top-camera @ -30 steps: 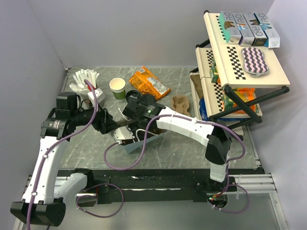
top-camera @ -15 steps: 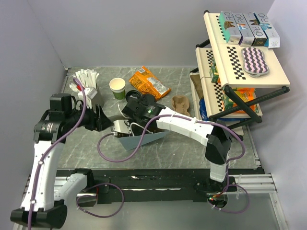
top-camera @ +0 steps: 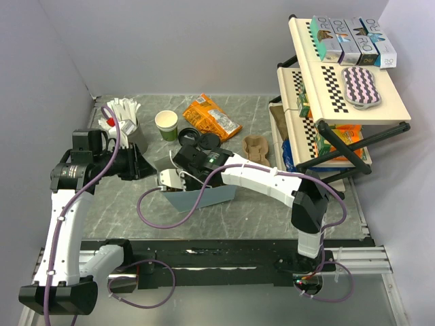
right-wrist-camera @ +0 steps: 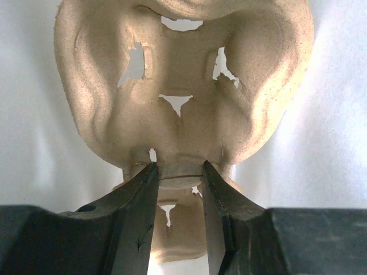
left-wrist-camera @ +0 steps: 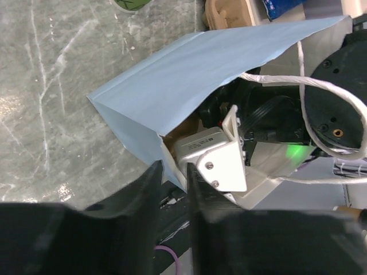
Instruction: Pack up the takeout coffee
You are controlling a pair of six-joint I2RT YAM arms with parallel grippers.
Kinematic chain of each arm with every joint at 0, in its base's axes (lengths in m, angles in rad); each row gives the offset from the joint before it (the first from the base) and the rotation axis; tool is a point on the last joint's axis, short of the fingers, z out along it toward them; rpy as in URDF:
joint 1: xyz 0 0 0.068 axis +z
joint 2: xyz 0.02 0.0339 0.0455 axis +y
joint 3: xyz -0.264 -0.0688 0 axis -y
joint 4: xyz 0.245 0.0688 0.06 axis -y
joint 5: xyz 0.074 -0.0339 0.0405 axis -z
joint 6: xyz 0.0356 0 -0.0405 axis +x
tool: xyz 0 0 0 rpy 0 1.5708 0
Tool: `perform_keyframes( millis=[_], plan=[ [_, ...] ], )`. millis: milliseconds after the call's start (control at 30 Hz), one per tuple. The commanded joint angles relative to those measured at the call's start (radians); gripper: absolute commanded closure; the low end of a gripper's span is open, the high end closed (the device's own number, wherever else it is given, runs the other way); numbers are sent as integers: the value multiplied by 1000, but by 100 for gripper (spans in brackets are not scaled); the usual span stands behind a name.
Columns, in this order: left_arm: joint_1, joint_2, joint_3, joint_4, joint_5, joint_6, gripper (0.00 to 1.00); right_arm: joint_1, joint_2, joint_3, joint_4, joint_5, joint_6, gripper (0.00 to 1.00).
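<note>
The bag (left-wrist-camera: 189, 74) stood upright on the table (top-camera: 115, 210), at the centre of the top view, with its mouth turned up so that it could be loaded from above. The left gripper (left-wrist-camera: 174, 179) was set at the mouth, low in the left wrist view. Its fingers (left-wrist-camera: 150, 192) were drawn narrow with the bag's rim running into the gap between them. This placement was judged to be meant for holding the mouth open and steadying the bag. Whether the rim was already pinched could not be told, as a slit of gap was visible. The right gripper (right-wrist-camera: 178, 169) was reached into the bag, and its jaws were clamped on the middle rib of a pulp carrier (right-wrist-camera: 183, 103). The carrier filled the upper part of the right wrist view against the pale bag wall. The carrier was judged to be going in first, as a seat for the cup. The coffee (top-camera: 192, 136) was not yet packed. It was seen as a green and white cup on the table in the upper centre of the top view, to the left of the loose black lids and outside the bag, and neither gripper touched it. Its green side could be made out from above.
</note>
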Motion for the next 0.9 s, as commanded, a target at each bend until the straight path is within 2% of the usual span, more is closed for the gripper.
perform_keyframes(
  millis=[0, 167, 300, 533, 733, 867],
  plan=[
    [3, 0, 20, 27, 78, -11, 77, 7, -19, 14, -46, 80, 5, 100],
    [1, -12, -16, 60, 166, -5, 99, 5, -5, 14, -96, 60, -17, 100],
    [1, -15, -33, 81, 198, -6, 99, 0, 13, 30, -153, -3, -15, 100],
    [-5, -17, -47, 153, 291, -28, 99, -3, 53, 48, -219, -26, -6, 100],
    [-14, -21, -35, 178, 319, -20, 99, -1, 36, 17, -187, -14, 17, 100],
    [-22, -35, -10, 164, 333, 18, 99, -1, 21, -32, -121, 46, 24, 100]
  ],
)
